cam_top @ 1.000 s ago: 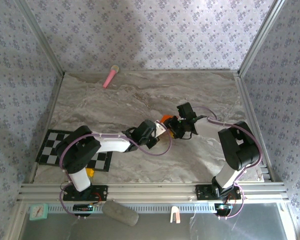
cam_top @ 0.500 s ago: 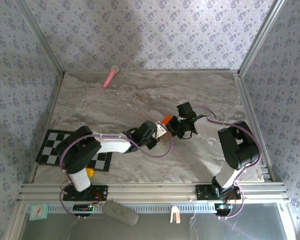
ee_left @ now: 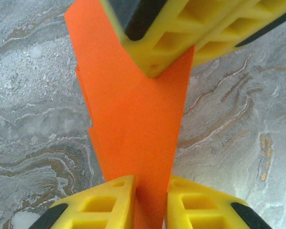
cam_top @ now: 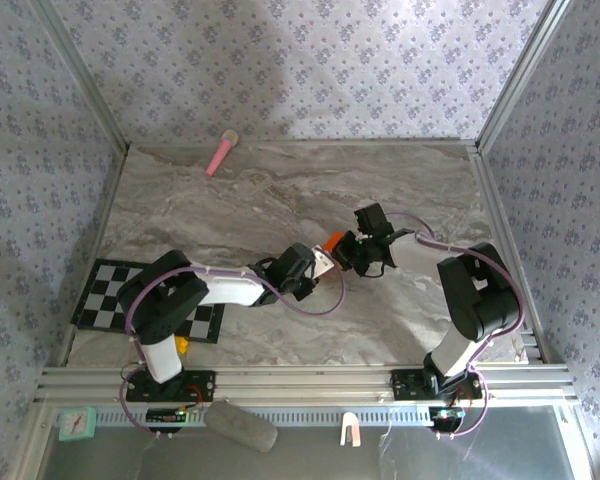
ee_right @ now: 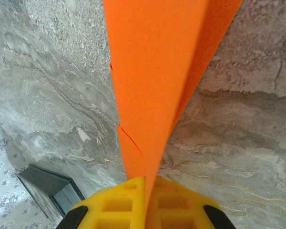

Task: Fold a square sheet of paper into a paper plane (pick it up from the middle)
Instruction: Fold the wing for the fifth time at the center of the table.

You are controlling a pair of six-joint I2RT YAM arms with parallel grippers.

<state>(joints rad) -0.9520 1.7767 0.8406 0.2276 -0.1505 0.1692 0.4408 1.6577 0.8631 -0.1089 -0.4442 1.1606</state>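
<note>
now our right end effector (ee_right: 147, 185) clamps the narrow folded bright orange paper (ee_left: 133, 119) and our left end effector is still closing around it; we should tension it gently.

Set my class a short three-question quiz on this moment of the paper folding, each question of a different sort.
1. True or false: the paper lies flat on the table.
2. How many grippers clamp the paper? A none, B one, C two.
3. What lies by the table's far edge, away from the arms?

Key
1. False: it is held up off the table.
2. B: only the right gripper is shut on it; the left gripper is still closing.
3. The pink stick.
</note>
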